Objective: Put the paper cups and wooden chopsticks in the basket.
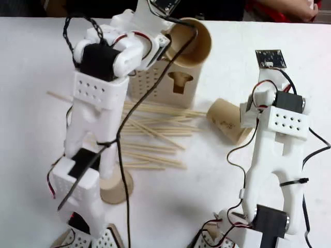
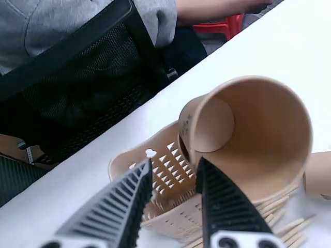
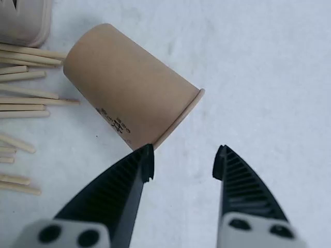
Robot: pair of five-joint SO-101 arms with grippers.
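- The left gripper (image 2: 175, 170) hangs over the basket (image 2: 124, 163). Its two black ribbed fingers (image 2: 129, 201) are parted by a narrow gap and hold nothing.
- The right gripper (image 3: 183, 160) sits low over the table (image 3: 269, 62). Its fingers (image 3: 124, 191) are spread fairly wide with nothing between them.
- Tilted cup (image 2: 258, 144): a brown paper cup that rests in the basket, leaning over the rim, with its mouth turned toward the left wrist camera. In the high view it (image 1: 192, 42) sticks out of the basket's top on the side toward the right arm.
- Lying cup (image 3: 129, 98): a second paper cup on its side on the table just ahead of the right gripper. Its rim comes close to one fingertip, and I cannot tell whether they touch. From above it (image 1: 227, 121) lies between the basket (image 1: 168, 95) and the right arm, apart from the basket.
- Third cup (image 1: 116, 187): it stands on the table near the left arm's base, partly hidden behind that arm.
- Wooden chopsticks (image 1: 150, 137): a loose, crossing scatter on the table in front of the basket, with some ends reaching toward the lying cup. A few show beside the basket's wall in the left wrist view (image 2: 284, 227) and next to the lying cup in the right wrist view (image 3: 26, 98).
- The basket is beige, with perforated walls and a cut-out handle, and stands upright on the white table (image 1: 31, 62).
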